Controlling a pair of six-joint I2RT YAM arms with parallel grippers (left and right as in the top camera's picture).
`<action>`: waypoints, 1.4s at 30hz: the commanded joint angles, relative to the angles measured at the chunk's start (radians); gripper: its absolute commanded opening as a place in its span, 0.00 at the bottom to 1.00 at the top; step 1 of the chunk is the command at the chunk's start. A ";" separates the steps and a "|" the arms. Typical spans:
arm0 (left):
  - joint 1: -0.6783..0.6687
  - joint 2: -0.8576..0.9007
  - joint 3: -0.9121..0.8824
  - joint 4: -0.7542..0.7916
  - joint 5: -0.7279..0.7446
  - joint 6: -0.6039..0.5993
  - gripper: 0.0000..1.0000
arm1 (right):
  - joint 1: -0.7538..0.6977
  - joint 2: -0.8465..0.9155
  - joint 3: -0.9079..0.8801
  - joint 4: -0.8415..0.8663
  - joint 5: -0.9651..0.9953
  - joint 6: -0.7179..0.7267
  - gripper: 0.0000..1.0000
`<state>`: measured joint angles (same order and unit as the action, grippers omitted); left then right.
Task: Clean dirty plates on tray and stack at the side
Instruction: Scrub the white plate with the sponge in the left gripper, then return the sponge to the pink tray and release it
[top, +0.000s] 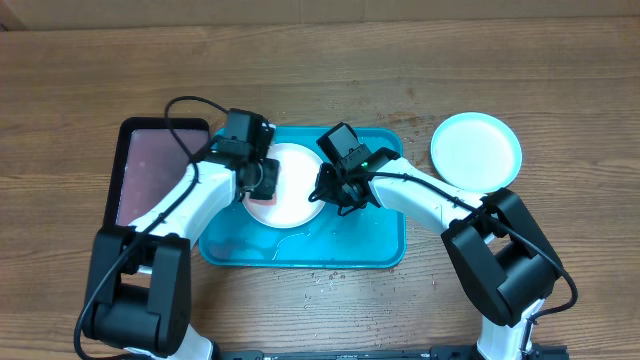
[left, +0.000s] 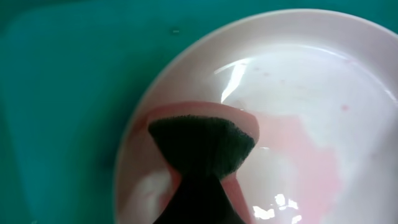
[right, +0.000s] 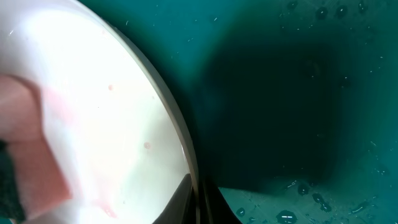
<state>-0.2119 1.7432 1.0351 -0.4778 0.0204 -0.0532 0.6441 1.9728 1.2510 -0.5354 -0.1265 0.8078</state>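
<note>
One sponge (left: 202, 143) on smeared white plate (left: 311, 74)

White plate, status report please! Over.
Left tool shut on sponge, pressed on white plate in tray. Right tool pinches its rim. Pink smear showing. Nothing in the way.

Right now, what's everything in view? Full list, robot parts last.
white plate: 1, white with pink-red smears, on the turquoise tray
light blue plate: 1, light blue, on the table right of the tray
turquoise tray: 1, turquoise, table centre
pink tray: 1, pinkish with black rim, left of the turquoise tray
sponge: 1, dark pad on pink, on the white plate
table: 1, brown wood
left arm: 1, white and black, jaws shut on the sponge
right arm: 1, white and black, jaws at the plate's right rim, grip unclear
</note>
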 joint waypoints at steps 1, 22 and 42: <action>0.032 -0.080 0.047 -0.008 -0.013 -0.013 0.04 | 0.004 0.008 0.018 0.006 0.002 0.004 0.05; 0.299 -0.195 0.075 -0.203 -0.024 0.129 0.04 | 0.004 0.008 0.018 0.018 0.002 0.004 0.24; 0.381 0.025 0.075 -0.069 -0.140 0.202 0.59 | 0.004 0.008 0.018 0.018 0.002 0.004 0.23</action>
<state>0.1703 1.7702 1.1061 -0.5354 -0.1143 0.1421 0.6437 1.9728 1.2510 -0.5232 -0.1265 0.8112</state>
